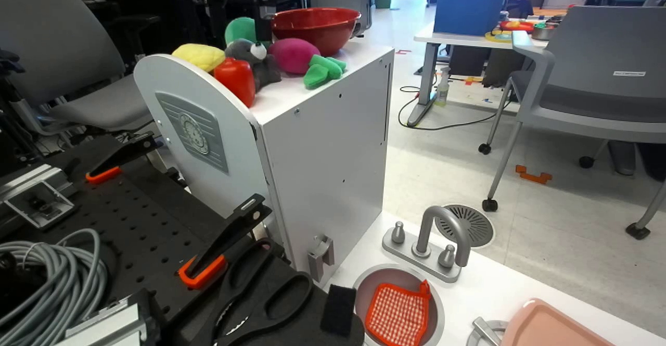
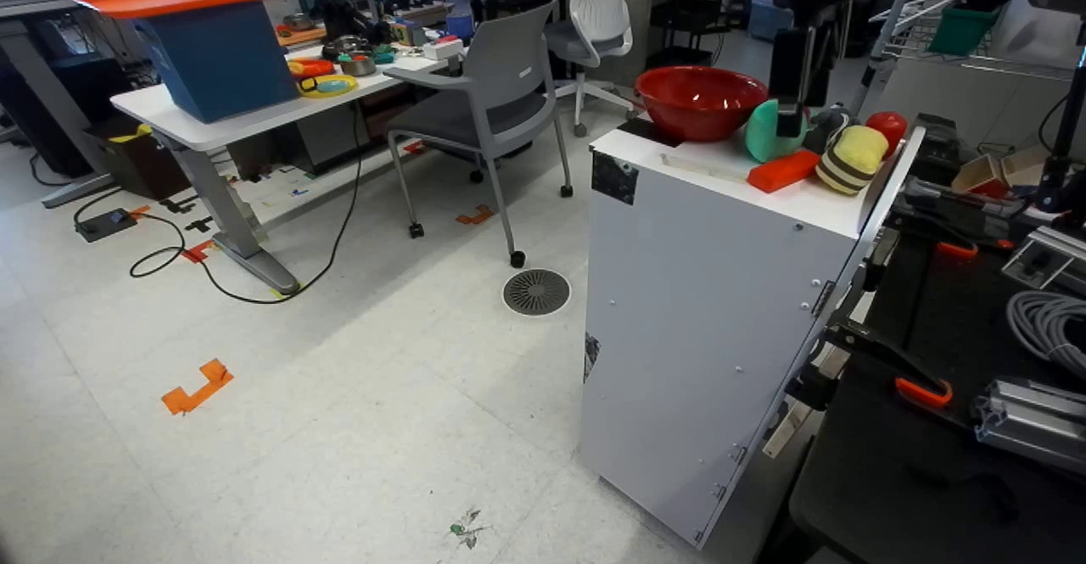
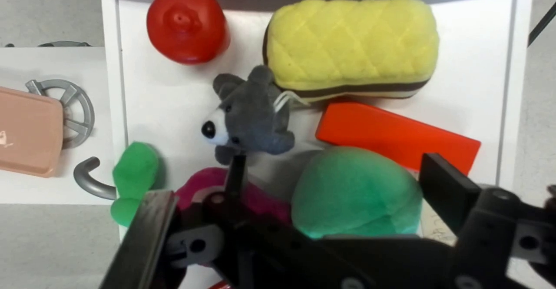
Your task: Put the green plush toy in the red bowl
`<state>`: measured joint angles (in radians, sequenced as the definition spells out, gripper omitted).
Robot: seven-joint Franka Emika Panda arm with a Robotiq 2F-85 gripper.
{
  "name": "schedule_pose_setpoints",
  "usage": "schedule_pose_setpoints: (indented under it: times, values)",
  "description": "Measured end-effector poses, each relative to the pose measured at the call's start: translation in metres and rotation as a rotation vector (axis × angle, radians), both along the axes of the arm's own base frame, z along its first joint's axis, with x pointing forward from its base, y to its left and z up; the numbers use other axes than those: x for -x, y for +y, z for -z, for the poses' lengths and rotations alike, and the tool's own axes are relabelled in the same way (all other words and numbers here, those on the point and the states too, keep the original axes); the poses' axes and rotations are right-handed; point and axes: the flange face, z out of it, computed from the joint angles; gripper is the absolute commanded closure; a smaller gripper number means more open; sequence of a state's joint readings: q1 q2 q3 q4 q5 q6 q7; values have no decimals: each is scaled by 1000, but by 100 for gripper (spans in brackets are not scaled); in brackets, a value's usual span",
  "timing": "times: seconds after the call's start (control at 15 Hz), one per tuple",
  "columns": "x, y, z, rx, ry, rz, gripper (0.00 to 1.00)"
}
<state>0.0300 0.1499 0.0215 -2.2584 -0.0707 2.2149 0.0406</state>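
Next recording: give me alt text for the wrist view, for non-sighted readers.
Open gripper with the green plush toy framed between its jaws, over a white surface. Nearby are a gray plush, red block, yellow plush, round red toy, and partly hidden magenta plush.

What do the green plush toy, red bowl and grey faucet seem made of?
Green plush toy: probably short-pile fabric, matte, softly creased.
Red bowl: glossy with bright glints; plastic or enamelled metal.
Grey faucet: satin, evenly grey; plastic or metal, can't tell.
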Motion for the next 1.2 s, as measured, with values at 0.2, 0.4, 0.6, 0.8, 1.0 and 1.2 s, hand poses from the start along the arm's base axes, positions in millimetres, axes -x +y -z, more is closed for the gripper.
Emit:
schedule_pose_setpoints:
  times: [0.2, 0.4, 0.6, 0.8, 1.0, 1.2]
  values:
    - [0, 0, 0, 0, 0, 0, 0]
    - [-1, 0, -1, 0, -2, 0, 0]
    - [-3, -2, -3, 9, -10, 2, 0]
    - [-7, -4, -8, 27, -24, -12, 0]
    - [-11, -6, -12, 44, -38, -30, 0]
    - [-13, -6, -13, 49, -41, -36, 0]
